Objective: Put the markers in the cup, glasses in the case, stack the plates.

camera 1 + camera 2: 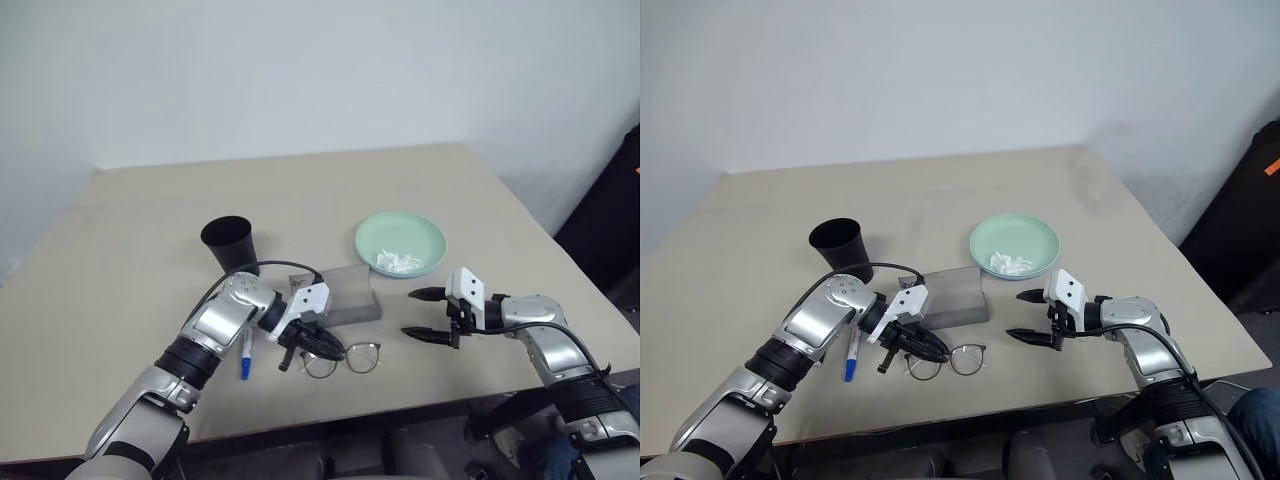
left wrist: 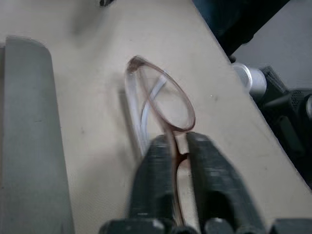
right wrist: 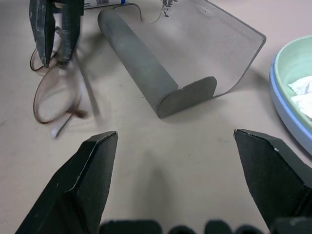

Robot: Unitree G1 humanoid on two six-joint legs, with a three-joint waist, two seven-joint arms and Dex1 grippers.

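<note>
Fingers of the left gripper [image 1: 300, 352] pinch the thin-framed round glasses [image 1: 352, 357] by the bridge; they may twist free before reaching the grey case [image 1: 345, 295]. Right gripper [image 1: 428, 314] gapes wide, empty.

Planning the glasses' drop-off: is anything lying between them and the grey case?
Nothing visible does. The left tool is shut on the glasses, which lie just in front of the open case, with bare table between them.

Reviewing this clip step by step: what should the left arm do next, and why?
Probably lift the glasses and carry them to the case. The left gripper is shut on their frame, and the case lies open on the table right beside them.
</note>
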